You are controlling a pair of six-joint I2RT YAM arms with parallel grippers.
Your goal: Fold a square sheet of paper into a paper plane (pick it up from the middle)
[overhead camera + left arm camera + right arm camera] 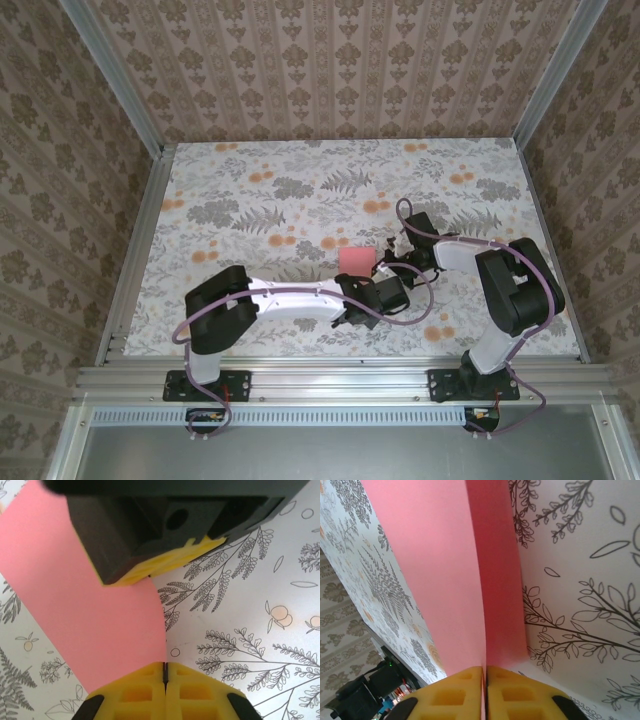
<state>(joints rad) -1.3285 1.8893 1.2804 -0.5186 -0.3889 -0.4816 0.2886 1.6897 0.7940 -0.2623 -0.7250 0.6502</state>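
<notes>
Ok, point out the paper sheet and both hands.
paper sheet (357,258), top view, its pink middle
left hand (165,666), left wrist view, between its fingertips
right hand (485,670), right wrist view, between its fingertips

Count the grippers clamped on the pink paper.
2. The left gripper is shut on the near edge of the pink sheet of paper. The right gripper is shut on it from the right side, where the sheet bends.

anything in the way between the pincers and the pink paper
Nothing visible stands between them. The left pincer is shut on one edge of the pink paper and the right pincer is shut on a bent part of it, so both touch it directly, above the printed table.
</notes>
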